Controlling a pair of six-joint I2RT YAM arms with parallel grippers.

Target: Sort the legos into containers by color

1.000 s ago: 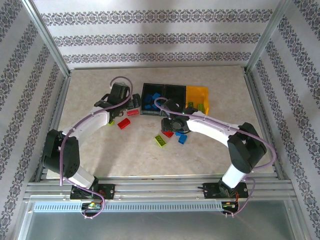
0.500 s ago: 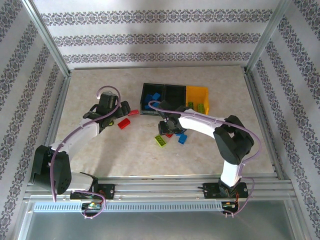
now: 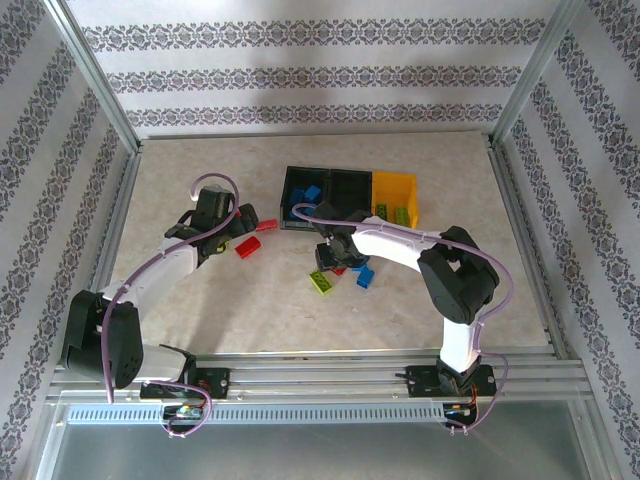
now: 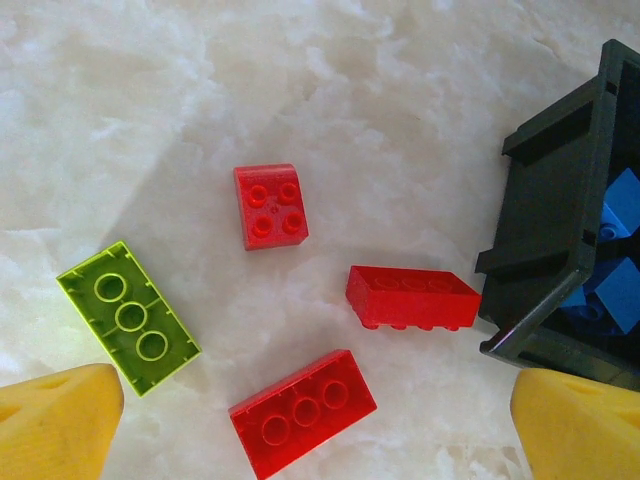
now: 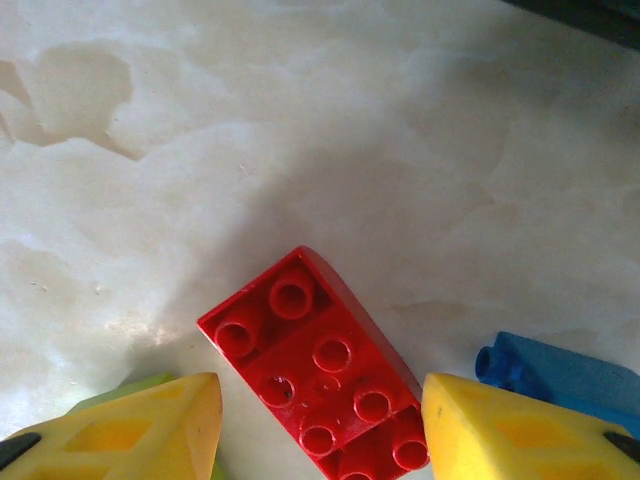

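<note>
**Red brick next for sorting.** A red studded plastic brick [image 5: 320, 375], two studs wide, lies studs-up on the pale marbled worktop [image 5: 300, 130]. It sits near the row of three joined open-top plastic bins [image 3: 332, 186], two black and one yellow-orange.

The right hand [image 5: 315, 405] hangs directly over it, yellow fingers [image 5: 130, 430] spread to either side and pinching nothing. A blue plastic brick [image 5: 560, 375] lies just beside. The finger on that side may be brushing the red brick's edge, though the close view leaves this unclear.

Hard, light and rigid, the brick should bear a firm squeeze. Its smooth walls look slippery, however, and it sits skewed to the jaws. A grip across the two long flat sides near mid-length seems safest, lest it twist.

A sliver of lime-green plastic [image 5: 140, 386] peeks from under the other finger.

Across the worktop, the left hand [image 4: 318, 405], opened wide, hovers above three more red bricks [image 4: 412, 298] and a lime-green three-stud brick [image 4: 128, 315]. These lie beside a black bin [image 4: 560, 200] holding blue bricks.
</note>
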